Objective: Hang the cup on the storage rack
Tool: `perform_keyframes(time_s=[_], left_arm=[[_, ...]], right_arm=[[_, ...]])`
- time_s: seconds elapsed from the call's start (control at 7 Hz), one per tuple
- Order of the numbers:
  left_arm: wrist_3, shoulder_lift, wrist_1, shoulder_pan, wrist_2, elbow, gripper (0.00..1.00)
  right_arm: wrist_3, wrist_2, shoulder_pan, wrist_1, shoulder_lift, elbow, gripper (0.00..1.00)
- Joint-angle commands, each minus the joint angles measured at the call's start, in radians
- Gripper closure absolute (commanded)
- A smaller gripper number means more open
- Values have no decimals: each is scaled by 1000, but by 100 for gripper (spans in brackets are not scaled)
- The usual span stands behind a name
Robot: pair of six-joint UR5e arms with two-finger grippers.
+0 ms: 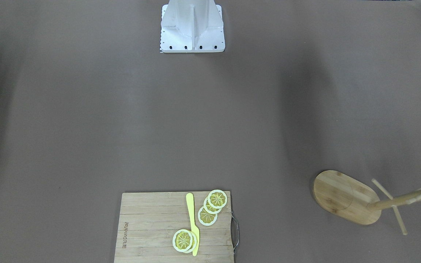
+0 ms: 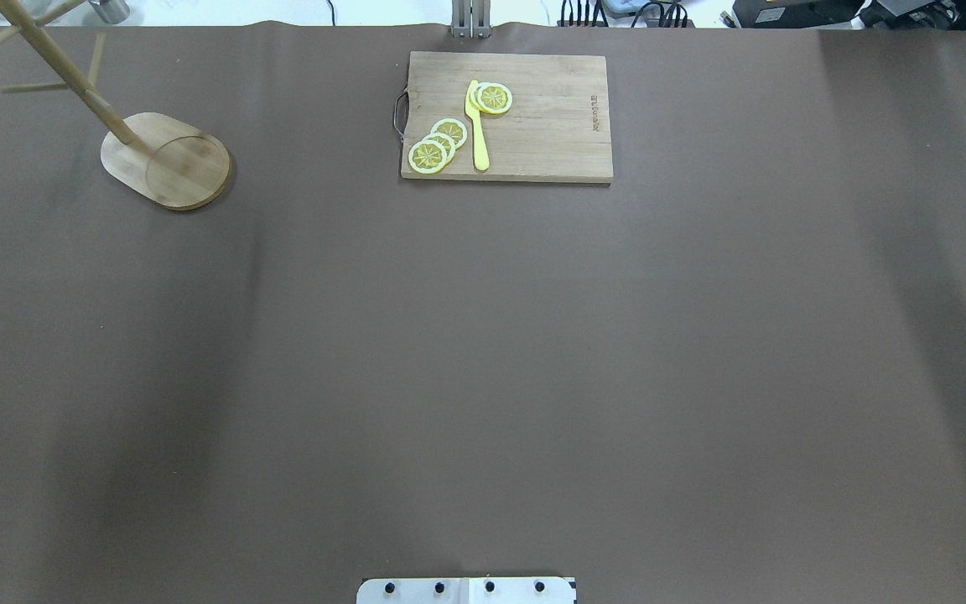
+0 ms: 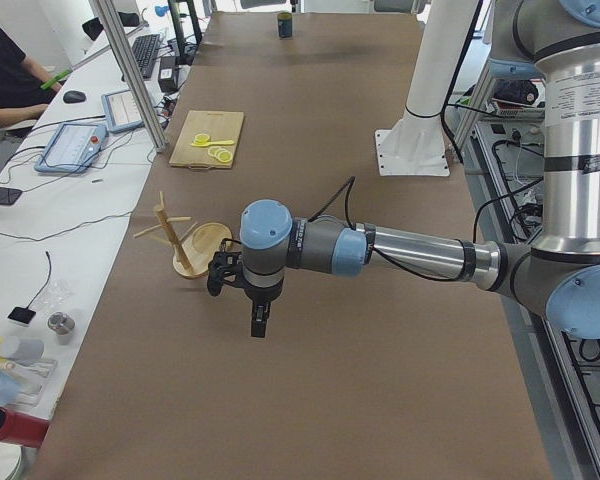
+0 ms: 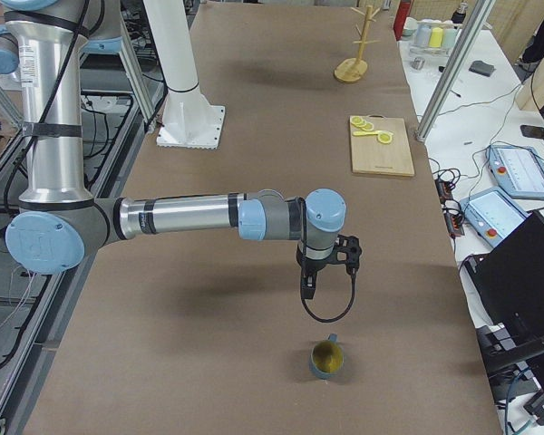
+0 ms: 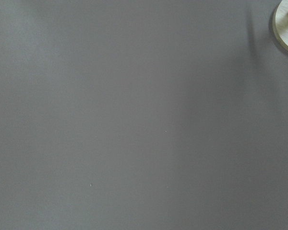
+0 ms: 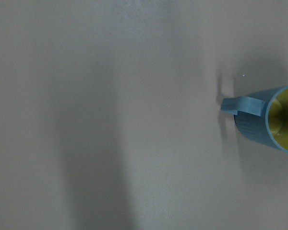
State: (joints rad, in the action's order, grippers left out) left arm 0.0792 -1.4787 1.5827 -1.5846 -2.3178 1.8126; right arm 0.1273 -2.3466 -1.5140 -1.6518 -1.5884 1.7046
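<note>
Over the brown table [image 2: 483,335] the left gripper [image 3: 257,325] and right gripper [image 4: 306,290] hang pointing down; whether their fingers are spread or pressed together cannot be told. The storage rack [image 3: 185,240] stands upright near the left fingers, apart from them. The cup [image 4: 326,359] sits upright below the right fingers, offset, untouched

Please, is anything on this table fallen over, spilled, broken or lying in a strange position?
Nothing stands out. The dark teal-blue mug stands upright on the brown table, with nothing spilled. The light wooden mug tree is upright too. The yellow lemon slices and the yellow knife lie flat on the rectangular bamboo cutting board.
</note>
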Motion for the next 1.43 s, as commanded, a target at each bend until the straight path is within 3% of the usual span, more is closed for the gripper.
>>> perform_keyframes(time_s=[0.0, 1.29], left_arm=[[1, -5, 5, 0, -2, 1, 1], [-6, -9, 39, 2, 0, -36, 1]], right_arm=[[1, -5, 0, 0, 1, 1, 0], [3, -2, 0, -6, 4, 1, 0]])
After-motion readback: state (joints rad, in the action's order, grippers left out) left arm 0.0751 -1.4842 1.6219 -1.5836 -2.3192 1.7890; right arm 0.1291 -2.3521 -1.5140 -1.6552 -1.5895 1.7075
